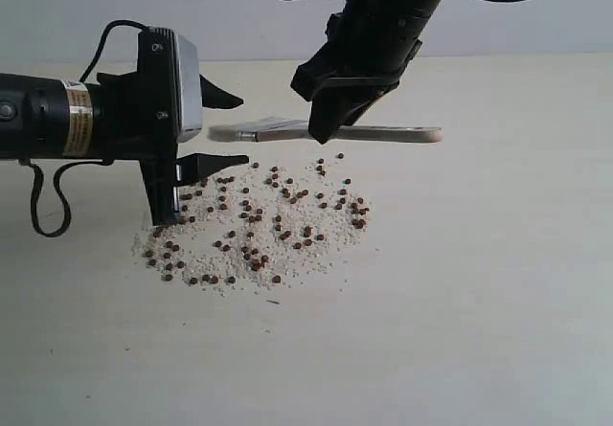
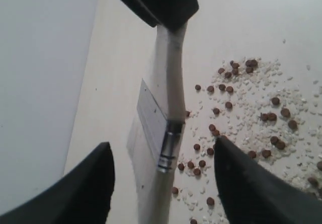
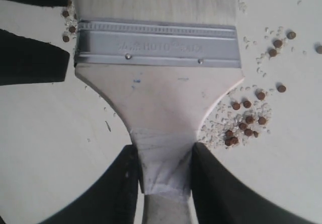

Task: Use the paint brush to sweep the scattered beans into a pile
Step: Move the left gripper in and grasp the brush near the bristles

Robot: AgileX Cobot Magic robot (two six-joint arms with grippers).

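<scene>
The paint brush [image 1: 278, 131] is level along the far edge of the beans [image 1: 268, 225], bristles toward the left arm. My right gripper [image 1: 330, 129] is shut on its wooden handle; the right wrist view shows the fingers [image 3: 115, 183] pinching the handle neck [image 3: 163, 158] below the silver ferrule [image 3: 156, 43]. My left gripper [image 1: 228, 129] stands open, one finger on each side of the bristle tip. In the left wrist view the brush [image 2: 168, 98] runs edge-on between the open fingers [image 2: 85, 189], apart from both. Beans [image 2: 241, 113] and whitish crumbs spread beside it.
The pale tabletop [image 1: 479, 302] extends bare to the right and toward the front. A grey wall [image 1: 239, 5] rises behind the table. A black cable [image 1: 43, 206] loops under the left arm. A few beans [image 3: 246, 118] lie beside the brush shoulder.
</scene>
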